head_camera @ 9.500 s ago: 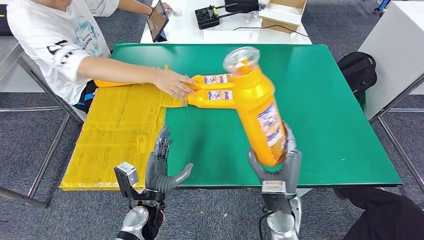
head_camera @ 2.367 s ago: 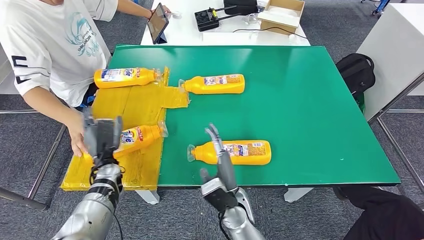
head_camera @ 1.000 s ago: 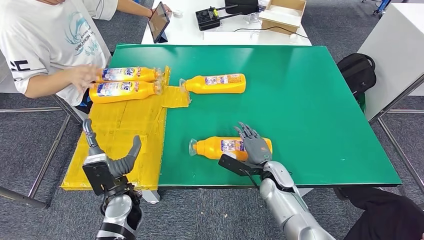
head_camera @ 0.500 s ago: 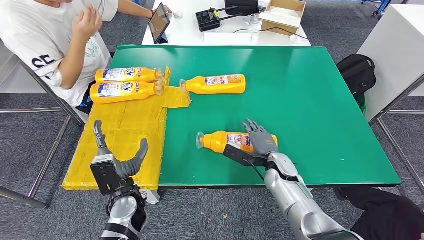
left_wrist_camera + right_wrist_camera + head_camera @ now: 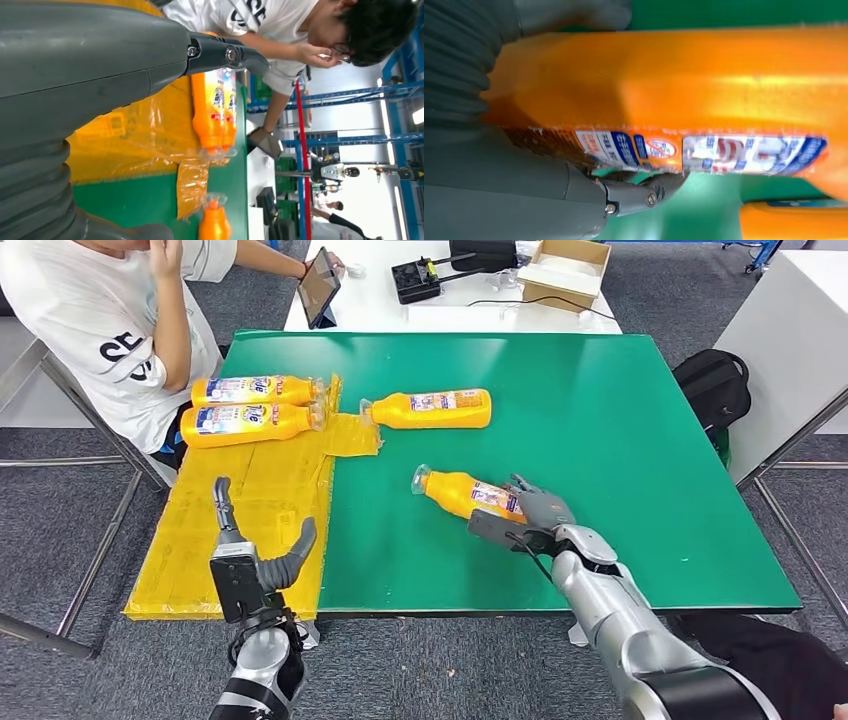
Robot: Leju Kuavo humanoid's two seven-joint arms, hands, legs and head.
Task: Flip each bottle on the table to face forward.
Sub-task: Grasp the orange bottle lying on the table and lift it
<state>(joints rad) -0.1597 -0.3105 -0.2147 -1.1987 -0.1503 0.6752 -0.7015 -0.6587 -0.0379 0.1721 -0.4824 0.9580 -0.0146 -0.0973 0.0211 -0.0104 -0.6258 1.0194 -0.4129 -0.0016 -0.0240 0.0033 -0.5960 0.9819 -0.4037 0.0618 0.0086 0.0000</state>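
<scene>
Orange bottle (image 5: 466,494) gripped by right robot hand (image 5: 535,515), green table (image 5: 640,450)

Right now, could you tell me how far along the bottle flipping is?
Two bottles lie side by side on the yellow sheet with blue front labels up, so they look done. The right hand grips a third bottle, lying on the green table. The bottle further back seems left. The left hand is open.
</scene>
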